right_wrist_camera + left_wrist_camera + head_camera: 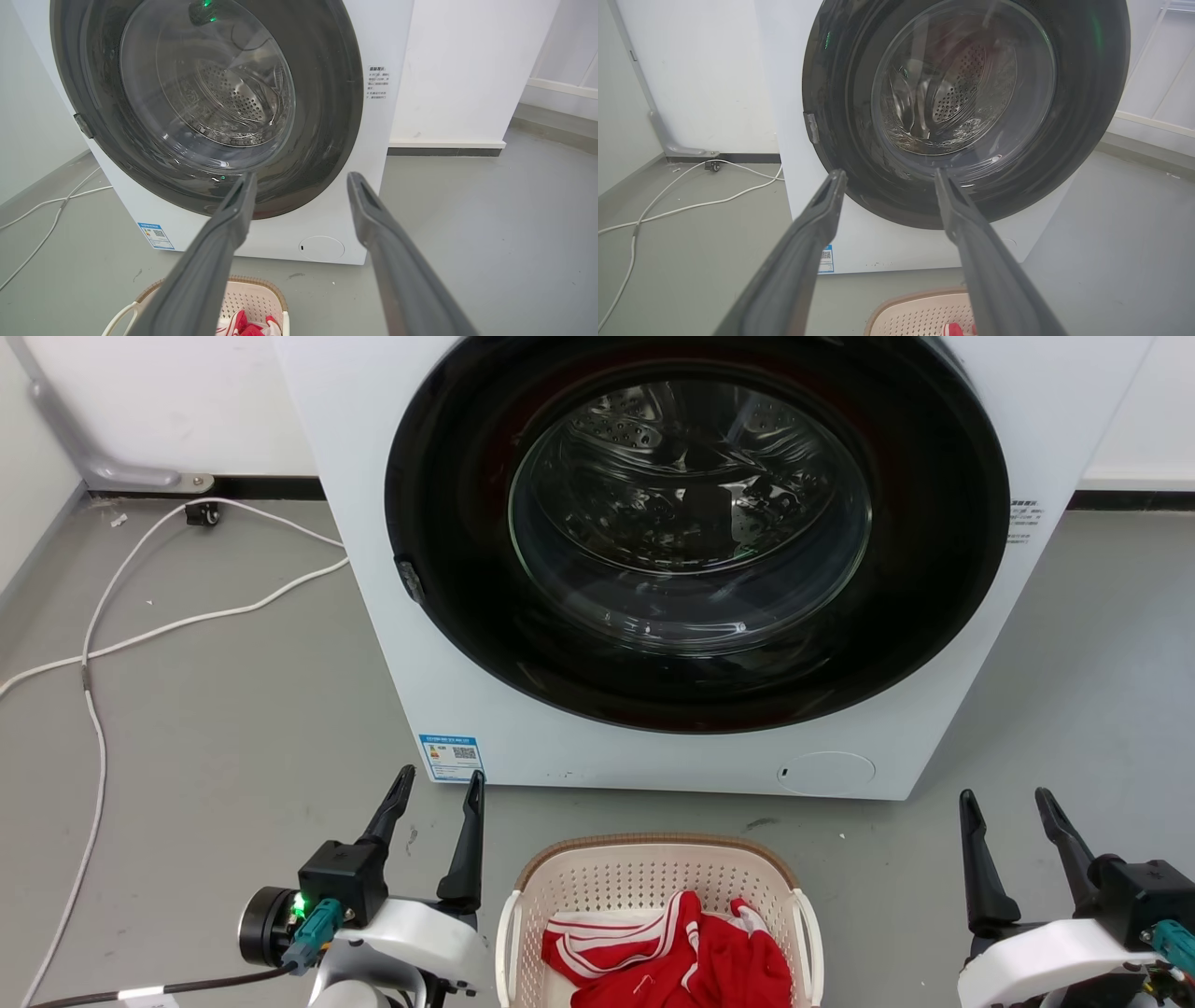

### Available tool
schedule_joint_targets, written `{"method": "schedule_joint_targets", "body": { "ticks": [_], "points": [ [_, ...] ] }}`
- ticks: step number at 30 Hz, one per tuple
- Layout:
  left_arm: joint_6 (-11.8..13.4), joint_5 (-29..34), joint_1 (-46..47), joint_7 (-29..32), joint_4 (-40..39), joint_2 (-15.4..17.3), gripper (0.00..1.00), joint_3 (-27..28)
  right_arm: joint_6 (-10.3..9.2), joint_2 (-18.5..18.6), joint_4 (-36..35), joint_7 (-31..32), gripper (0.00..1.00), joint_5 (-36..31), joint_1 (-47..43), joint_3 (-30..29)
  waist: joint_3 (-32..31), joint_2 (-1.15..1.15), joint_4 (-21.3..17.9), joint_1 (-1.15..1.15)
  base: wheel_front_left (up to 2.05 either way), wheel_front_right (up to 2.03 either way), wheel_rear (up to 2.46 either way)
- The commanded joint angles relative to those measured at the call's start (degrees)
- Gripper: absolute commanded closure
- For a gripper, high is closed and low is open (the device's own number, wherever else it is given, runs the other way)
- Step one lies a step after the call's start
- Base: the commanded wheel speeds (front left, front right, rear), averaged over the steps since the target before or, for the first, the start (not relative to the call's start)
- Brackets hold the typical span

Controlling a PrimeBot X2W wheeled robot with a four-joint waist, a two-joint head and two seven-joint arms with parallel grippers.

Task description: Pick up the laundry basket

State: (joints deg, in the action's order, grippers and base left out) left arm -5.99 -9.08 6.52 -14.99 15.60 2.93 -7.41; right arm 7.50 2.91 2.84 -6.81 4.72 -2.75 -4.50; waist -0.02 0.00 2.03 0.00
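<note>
The cream perforated laundry basket [644, 877] with a brown rim and white side handles sits on the floor at the bottom centre, holding red and white clothing [691, 952]. Its far rim shows low in the left wrist view [915, 308] and in the right wrist view [254, 294]. My left gripper [441, 782] is open to the left of the basket, above the floor. My right gripper [1004, 798] is open to the right of it. Both hold nothing, and the fingers point toward the washing machine.
A white washing machine [467, 644] with a closed dark round door [695, 532] stands right behind the basket. White cables [93, 709] trail across the grey floor on the left. A grey pipe [84, 448] runs along the left wall.
</note>
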Motion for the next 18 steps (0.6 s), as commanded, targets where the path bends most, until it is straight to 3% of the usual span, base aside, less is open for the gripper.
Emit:
{"method": "schedule_joint_targets", "body": {
  "ticks": [1,8,18],
  "points": [
    [0.3,0.0,0.6,-0.3,0.0,0.0,0.00,0.0,-0.02,0.0,0.2,-0.3,0.00,0.3,0.5,0.0,0.1,0.00,0.0,0.00,0.00,0.00,0.00],
    [0.0,0.4,4.3,-0.2,2.9,0.0,0.00,-0.8,-0.02,0.0,1.2,0.2,0.00,0.4,2.5,-0.5,4.9,0.00,-0.7,0.00,0.00,0.00,0.00],
    [-1.0,-1.3,15.6,-0.1,17.5,1.5,0.00,-1.8,-0.02,0.0,10.0,-0.1,0.00,0.4,9.9,0.5,16.1,0.00,-2.6,0.00,0.00,0.00,0.00]
  ]
}}
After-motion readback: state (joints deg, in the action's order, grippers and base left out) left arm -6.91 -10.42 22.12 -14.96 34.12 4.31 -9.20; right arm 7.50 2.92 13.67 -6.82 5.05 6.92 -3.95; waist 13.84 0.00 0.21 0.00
